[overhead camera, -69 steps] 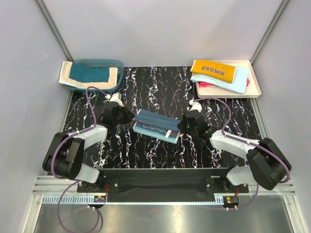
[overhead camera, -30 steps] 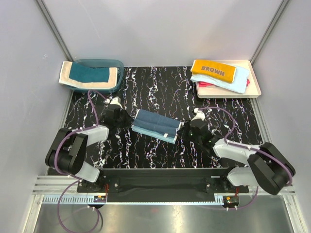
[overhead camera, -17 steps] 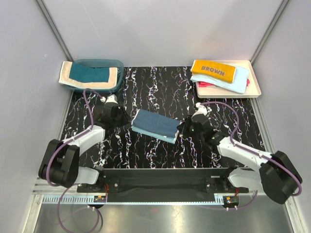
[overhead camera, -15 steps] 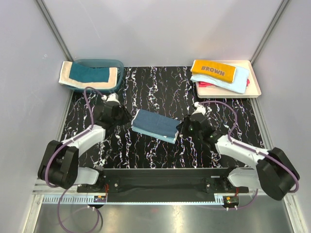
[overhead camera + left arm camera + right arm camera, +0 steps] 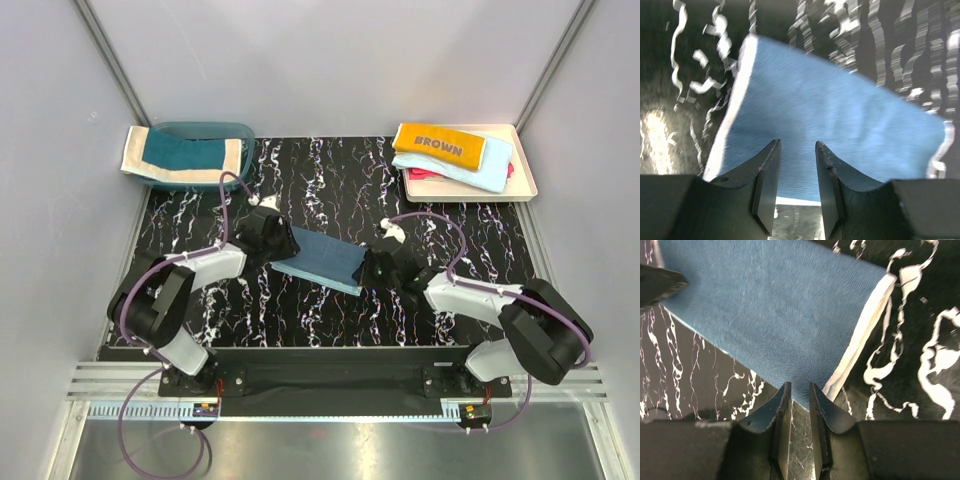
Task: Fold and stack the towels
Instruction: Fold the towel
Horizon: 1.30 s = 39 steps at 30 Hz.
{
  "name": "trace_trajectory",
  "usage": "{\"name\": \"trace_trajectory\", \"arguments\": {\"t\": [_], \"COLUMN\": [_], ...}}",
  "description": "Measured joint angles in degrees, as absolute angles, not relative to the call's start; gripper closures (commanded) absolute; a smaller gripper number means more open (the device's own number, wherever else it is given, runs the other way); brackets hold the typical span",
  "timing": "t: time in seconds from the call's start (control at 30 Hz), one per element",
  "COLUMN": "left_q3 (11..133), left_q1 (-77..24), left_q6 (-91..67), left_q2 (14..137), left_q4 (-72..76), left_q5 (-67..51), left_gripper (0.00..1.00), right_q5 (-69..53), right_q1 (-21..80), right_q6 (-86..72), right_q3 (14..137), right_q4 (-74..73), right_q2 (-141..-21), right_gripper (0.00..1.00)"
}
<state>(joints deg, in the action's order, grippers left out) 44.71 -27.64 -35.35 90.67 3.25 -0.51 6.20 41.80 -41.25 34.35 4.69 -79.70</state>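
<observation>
A: State of the left pincer [image 5: 797, 145]?
B: Parted, gripping nothing, poised over the left end of the folded blue towel [image 5: 322, 258].
A: And the right pincer [image 5: 797, 386]?
B: Nearly closed, poised over the near right edge of the same towel, white hem just beside.
A: Whereabouts of that towel?
B: Flat in the middle of the black marbled worktop [image 5: 330, 180], well apart from the cream tray [image 5: 527, 180] at far right, holding the orange towel [image 5: 440, 146] atop the light blue towel [image 5: 480, 172].
A: Best way to carry on?
B: Probably this: close both pincers on their ends before any lift, raise both ends level to keep the fold shut, carry low toward the tray, lower squarely onto the orange towel. Likely trouble otherwise: a one-sided lift, layers sliding open.
</observation>
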Motion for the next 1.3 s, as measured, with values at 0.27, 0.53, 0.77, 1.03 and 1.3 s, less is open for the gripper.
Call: {"name": "trace_trajectory", "arguments": {"t": [0.27, 0.53, 0.77, 1.03, 1.3], "left_q3": [43.5, 42.5, 41.9, 41.7, 41.7], "left_q1": [-27.6, -27.6, -27.6, -27.6, -27.6], "left_q6": [-37.2, -39.6, -40.5, -40.5, -40.4], "left_q2": [91.8, 92.2, 92.1, 91.3, 91.0], "left_q4": [2.2, 3.4, 4.3, 3.4, 2.6], "left_q5": [2.1, 3.4, 3.4, 3.3, 3.0], "left_gripper": [0.63, 0.63, 0.63, 0.63, 0.63], "right_q5": [5.9, 6.0, 8.4, 14.4, 15.9], "right_q1": [43.7, 44.2, 44.3, 43.9, 42.4], "right_q6": [-42.8, -44.3, -45.1, -46.2, -50.0], "right_q3": [31.4, 30.8, 32.7, 42.1, 43.5], "right_q4": [5.7, 7.0, -1.6, -11.8, -12.7], "right_q2": [-81.3, -82.2, -78.7, -77.8, -85.6], "right_gripper": [0.72, 0.72, 0.50, 0.48, 0.47]}}
